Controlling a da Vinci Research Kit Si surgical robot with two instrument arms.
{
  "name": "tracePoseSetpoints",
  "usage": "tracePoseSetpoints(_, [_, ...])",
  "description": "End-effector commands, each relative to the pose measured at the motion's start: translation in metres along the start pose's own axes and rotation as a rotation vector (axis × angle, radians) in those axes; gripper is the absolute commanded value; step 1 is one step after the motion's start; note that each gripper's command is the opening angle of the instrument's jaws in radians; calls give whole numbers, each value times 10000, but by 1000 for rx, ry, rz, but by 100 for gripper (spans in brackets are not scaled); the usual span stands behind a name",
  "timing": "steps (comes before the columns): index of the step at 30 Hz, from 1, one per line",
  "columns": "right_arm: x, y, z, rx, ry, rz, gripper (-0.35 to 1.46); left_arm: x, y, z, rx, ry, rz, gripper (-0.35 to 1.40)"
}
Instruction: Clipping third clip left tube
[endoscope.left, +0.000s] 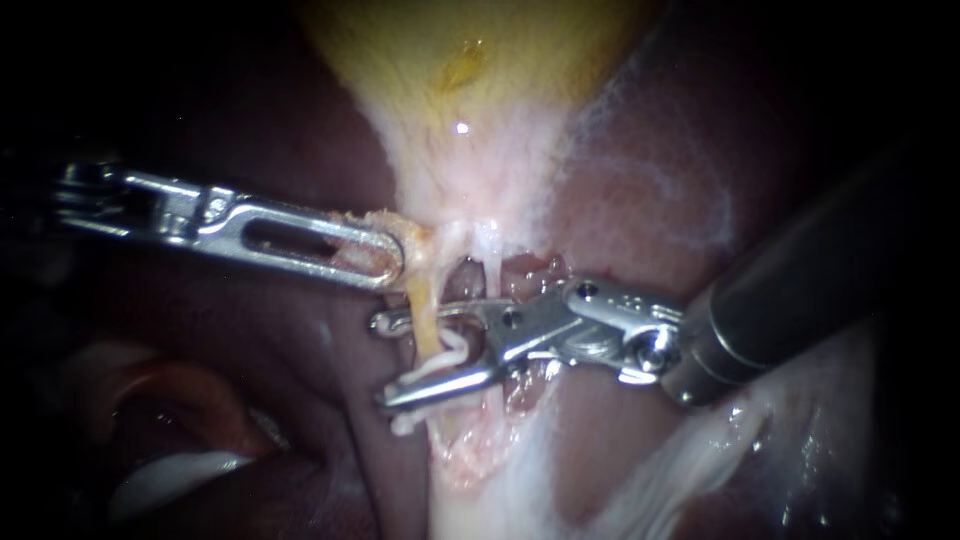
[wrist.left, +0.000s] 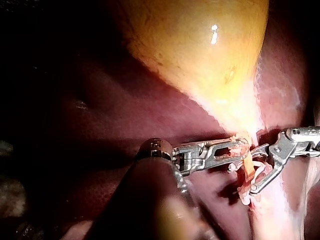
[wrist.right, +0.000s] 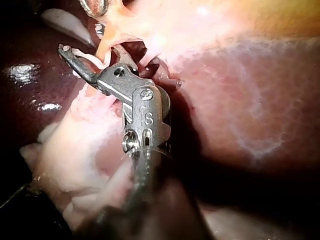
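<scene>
Evidently clipping is not yet done: the left tube (endoscope.left: 426, 322) is straddled by the gaping jaws of the right instrument (endoscope.left: 382, 361), while tissue (endoscope.left: 415, 240) is clamped by the left instrument (endoscope.left: 388, 256)

Gallbladder (endoscope.left: 470, 60) yellow — liver (endoscope.left: 640, 210) dark red, white-mottled — tube (endoscope.left: 426, 318) pale yellow.

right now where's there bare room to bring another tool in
Free: the dark liver below the left instrument, and the paler liver patch between the gallbladder and the right instrument shaft. Crowded: around the tube, where both instruments meet.
</scene>
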Motion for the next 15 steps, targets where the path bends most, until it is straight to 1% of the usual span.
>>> tracePoseSetpoints(1, [4, 1, -1, 4, 11, 12, 43, 0, 1, 0, 0, 0, 0, -35])
tracePoseSetpoints(6, [11, 4, -5, 0, 27, 33, 42, 0, 2, 0, 1, 1, 0, -35])
tracePoseSetpoints(9, [12, 4, -6, -1, 29, 51, 40, 0, 3, 0, 1, 1, 0, -35])
tracePoseSetpoints(12, [12, 4, -7, -1, 31, 86, 32, -1, 3, 0, 1, 1, 0, -35])
tracePoseSetpoints(13, [11, 3, -8, -1, 32, 98, 19, -1, 3, 0, 1, 1, 0, -35])
tracePoseSetpoints(14, [11, 2, -9, 0, 33, 122, 2, -1, 4, 0, 1, 1, 0, -35])
tracePoseSetpoints(15, [10, 0, -12, 1, 35, 163, -22, -1, 4, 0, 1, 1, 0, -35])
